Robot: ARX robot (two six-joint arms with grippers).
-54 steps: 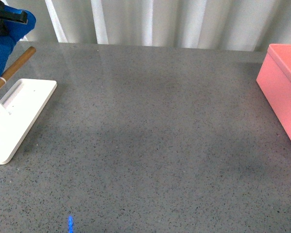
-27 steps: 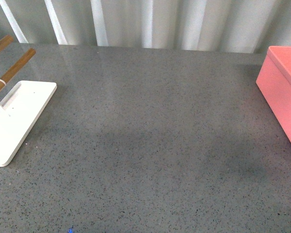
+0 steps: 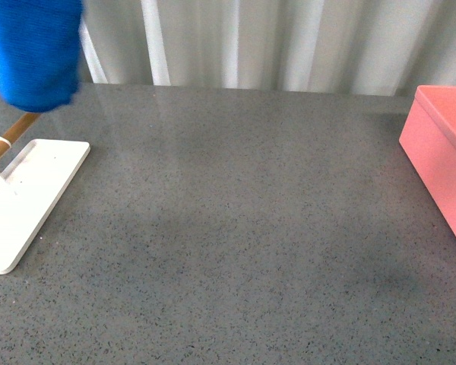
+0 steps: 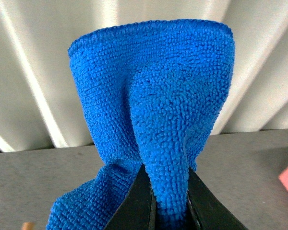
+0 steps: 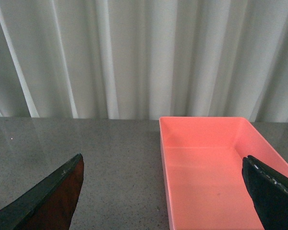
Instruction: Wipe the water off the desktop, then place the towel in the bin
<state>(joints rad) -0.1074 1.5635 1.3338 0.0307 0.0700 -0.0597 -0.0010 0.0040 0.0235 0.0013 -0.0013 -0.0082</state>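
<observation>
My left gripper (image 4: 169,194) is closed tight on a fold of the towel (image 3: 32,53). The cloth hangs in the air, clear of the desktop (image 3: 235,220), at the far end from the bin (image 3: 441,160). My right gripper (image 5: 162,160) is spread wide with nothing in it, facing the bin's open top; the bin looks empty.

I take the step in hand to be bringing the towel down to start wiping. I can't pick out the water on the speckled surface, so I would plan broad overlapping passes. I'd lower until the loose cloth spreads flat, not just the pinched ridge, then press lightly and sweep towards the bin. The white base (image 3: 30,198) lies below the towel, opposite the bin, so I'd move bin-ward before descending.
</observation>
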